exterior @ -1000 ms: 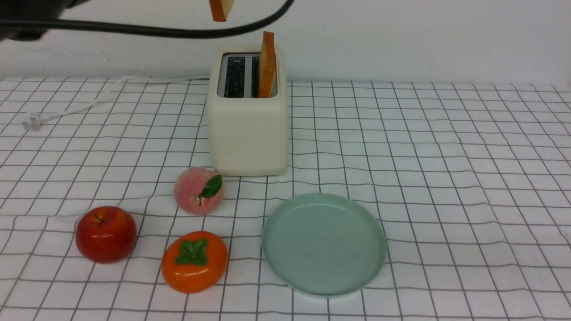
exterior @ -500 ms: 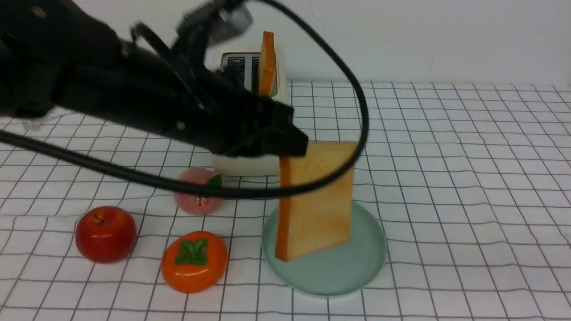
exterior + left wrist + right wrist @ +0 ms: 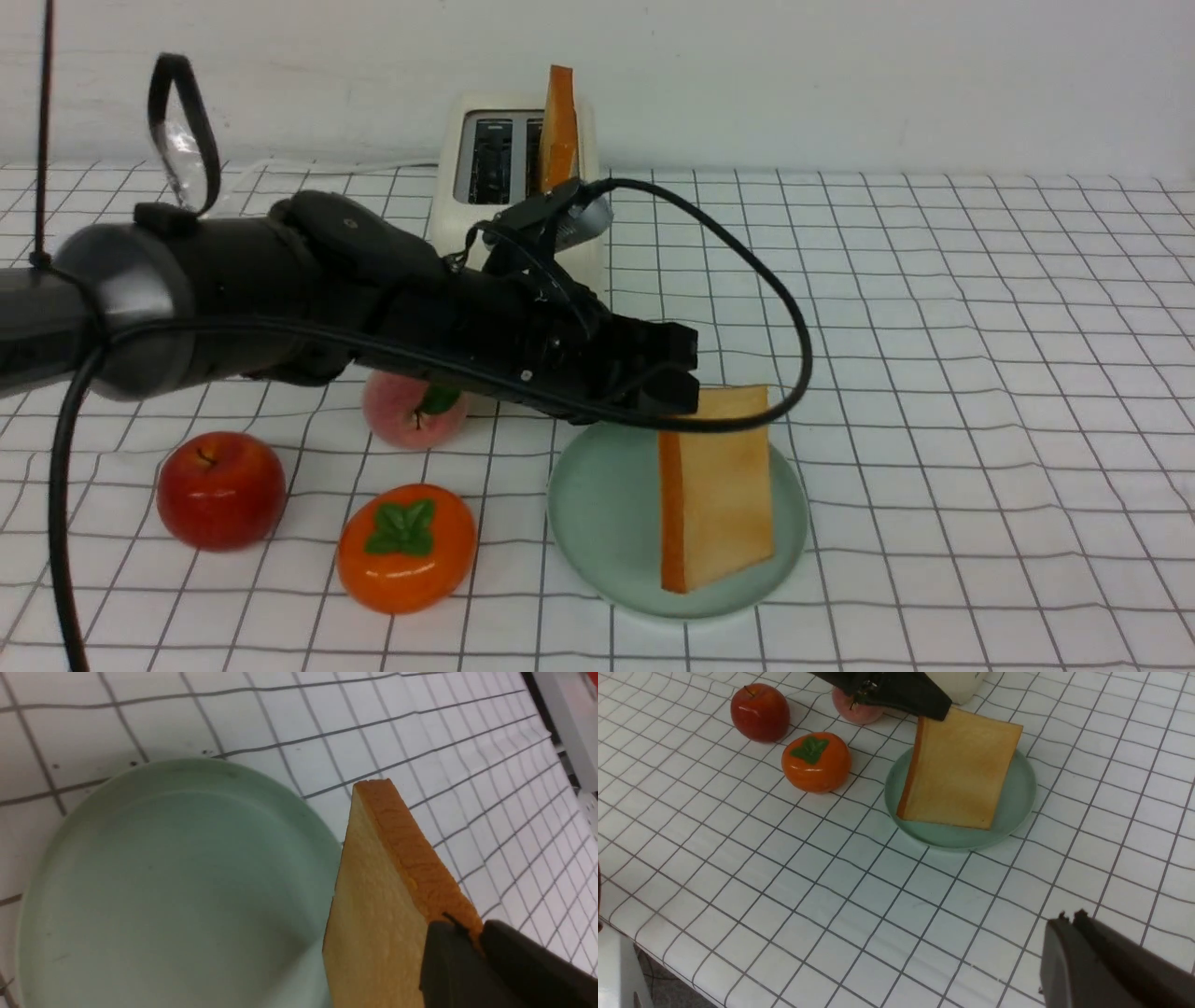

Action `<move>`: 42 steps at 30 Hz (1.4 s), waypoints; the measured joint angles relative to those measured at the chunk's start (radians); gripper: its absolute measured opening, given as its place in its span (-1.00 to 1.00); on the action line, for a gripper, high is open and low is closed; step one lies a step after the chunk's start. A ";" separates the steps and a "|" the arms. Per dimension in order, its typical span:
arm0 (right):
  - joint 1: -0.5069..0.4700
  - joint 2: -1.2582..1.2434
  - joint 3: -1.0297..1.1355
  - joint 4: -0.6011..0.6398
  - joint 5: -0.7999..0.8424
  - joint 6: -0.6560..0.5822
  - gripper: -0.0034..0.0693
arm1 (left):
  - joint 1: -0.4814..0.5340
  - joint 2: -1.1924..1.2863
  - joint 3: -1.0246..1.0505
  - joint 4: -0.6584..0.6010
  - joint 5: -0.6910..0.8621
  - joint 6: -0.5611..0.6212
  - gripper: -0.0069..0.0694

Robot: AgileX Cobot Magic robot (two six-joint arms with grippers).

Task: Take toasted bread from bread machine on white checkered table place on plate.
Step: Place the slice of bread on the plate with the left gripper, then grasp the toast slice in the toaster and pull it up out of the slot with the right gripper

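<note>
One slice of toasted bread (image 3: pixel 719 485) stands on edge, slightly tilted, with its lower edge down on the pale green plate (image 3: pixel 597 485). My left gripper (image 3: pixel 677 392) is shut on its upper corner. In the left wrist view the black fingers (image 3: pixel 448 961) pinch the orange crust of the toasted bread (image 3: pixel 373 914) above the plate (image 3: pixel 163 882). A second slice (image 3: pixel 559 121) sticks up from the right slot of the bread machine (image 3: pixel 490 121) behind the arm. My right gripper (image 3: pixel 1069 919) hovers shut and empty over the white checkered table (image 3: pixel 831 896), nearer than the plate (image 3: pixel 1017 798).
A red apple (image 3: pixel 221 490), an orange persimmon (image 3: pixel 407 546) and a pink peach (image 3: pixel 411 411) lie left of the plate. The arm's black cable (image 3: pixel 784 308) loops over the plate's far side. The table's near edge (image 3: pixel 644 942) shows in the right wrist view.
My left arm has swung down from above the bread machine with the slice. The slice has sunk from over the plate onto its right part.
</note>
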 joint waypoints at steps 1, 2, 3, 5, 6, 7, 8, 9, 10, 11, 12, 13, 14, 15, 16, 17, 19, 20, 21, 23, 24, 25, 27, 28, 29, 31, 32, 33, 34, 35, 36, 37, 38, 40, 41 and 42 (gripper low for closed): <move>0.000 0.000 0.000 0.000 0.000 0.000 -0.91 | 0.000 0.002 0.000 0.000 0.000 0.000 -0.71; 0.000 -0.001 0.000 0.000 0.001 0.000 -0.91 | 0.000 0.010 0.000 0.000 -0.002 0.000 -0.70; 0.000 -0.001 0.000 0.000 0.001 0.000 -0.91 | 0.000 0.022 0.000 0.000 -0.006 0.000 -0.65; 0.000 -0.001 0.000 0.001 0.001 0.000 -0.91 | 0.001 0.029 0.000 0.007 -0.017 0.000 -0.52; 0.000 -0.001 0.000 0.003 0.001 0.000 -0.91 | 0.001 0.029 0.000 0.014 -0.023 0.000 -0.41; 0.000 -0.001 0.000 0.004 0.001 0.000 -0.91 | 0.001 0.030 0.000 0.023 -0.026 0.000 -0.28; 0.000 -0.001 0.000 0.010 0.001 0.000 -0.90 | 0.001 0.030 0.000 0.038 -0.029 0.000 -0.06; 0.000 -0.001 0.000 0.016 0.001 0.000 -0.91 | 0.001 0.030 0.000 0.054 -0.029 0.000 0.10; 0.000 -0.001 0.000 0.021 0.001 0.000 -0.91 | 0.001 0.030 0.000 0.073 -0.030 0.000 0.23; 0.000 -0.001 0.000 0.023 0.001 0.000 -0.91 | 0.001 0.026 0.000 0.092 -0.030 0.000 0.40; 0.000 -0.001 0.000 0.024 0.001 0.000 -0.91 | 0.001 0.021 0.000 0.108 -0.031 0.000 0.53; 0.000 -0.001 0.000 0.024 0.001 0.000 -0.91 | 0.001 0.011 0.001 0.127 -0.031 0.000 0.68; 0.000 -0.001 0.000 0.024 0.001 0.000 -0.91 | 0.001 -0.003 0.001 0.147 -0.031 0.000 0.79; 0.000 -0.001 0.000 0.024 0.001 0.000 -0.91 | 0.001 -0.020 0.001 0.166 -0.031 0.000 0.86; 0.000 -0.001 0.000 0.024 0.001 0.000 -0.91 | 0.001 -0.033 0.001 0.176 -0.031 0.000 0.89; 0.000 -0.001 0.000 0.024 0.002 0.000 -0.91 | 0.001 -0.057 0.001 0.195 -0.030 0.000 0.91; 0.000 -0.001 0.000 0.024 0.007 0.000 -0.90 | 0.001 -0.112 0.001 0.231 -0.026 0.000 0.91; 0.000 -0.001 0.000 0.024 0.008 0.000 -0.90 | 0.001 -0.144 0.001 0.250 -0.021 0.000 0.90; 0.000 -0.001 0.000 0.024 0.008 0.000 -0.90 | 0.001 -0.171 0.001 0.265 -0.018 0.000 0.88; 0.000 0.001 0.000 0.024 0.008 0.000 -0.90 | 0.001 -0.236 0.001 0.298 -0.011 0.000 0.81; 0.000 0.004 0.000 0.024 0.006 0.000 -0.90 | 0.001 -0.276 0.001 0.314 -0.007 0.000 0.74; 0.000 0.012 0.000 0.024 0.005 0.005 -0.90 | 0.001 -0.326 0.001 0.336 -0.002 -0.008 0.62; 0.000 0.029 0.000 0.024 0.004 0.015 -0.90 | 0.001 -0.378 0.001 0.358 0.003 -0.025 0.44; 0.000 0.043 0.000 0.023 0.004 0.020 -0.90 | 0.001 -0.413 0.001 0.377 0.004 -0.042 0.35; 0.000 0.080 0.000 0.023 0.002 0.024 -0.89 | 0.001 -0.487 0.001 0.431 0.005 -0.078 0.01; 0.000 0.106 0.000 0.023 -0.001 0.025 -0.89 | 0.001 -0.537 0.001 0.485 0.008 -0.108 -0.29; 0.000 0.132 0.000 0.024 -0.005 0.025 -0.89 | 0.001 -0.568 0.001 0.527 0.012 -0.135 -0.54; 0.000 0.153 0.000 0.028 -0.008 0.021 -0.89 | 0.001 -0.595 0.001 0.570 0.020 -0.161 -0.72; 0.000 0.172 0.000 0.035 -0.016 0.014 -0.89 | 0.001 -0.619 0.001 0.612 0.030 -0.193 -0.82; 0.000 0.191 0.000 0.047 -0.030 0.000 -0.89 | 0.001 -0.640 0.001 0.652 0.045 -0.231 -0.85; 0.000 0.210 0.000 0.061 -0.042 -0.008 -0.89 | 0.001 -0.666 0.001 0.694 0.061 -0.276 -0.85; 0.000 0.234 0.000 0.079 -0.062 -0.017 -0.89 | 0.001 -0.688 0.003 0.745 0.079 -0.333 -0.85; 0.000 0.256 0.000 0.091 -0.072 -0.024 -0.89 | 0.001 -0.714 0.009 0.781 0.088 -0.372 -0.85; 0.000 0.298 0.000 0.120 -0.091 -0.035 -0.89 | 0.001 -0.766 0.033 0.863 0.096 -0.463 -0.85; 0.000 0.320 0.000 0.135 -0.097 -0.046 -0.89 | 0.001 -0.804 0.054 0.908 0.098 -0.512 -0.85; 0.000 0.363 0.000 0.163 -0.107 -0.061 -0.89 | 0.001 -0.855 0.085 0.958 0.097 -0.569 -0.85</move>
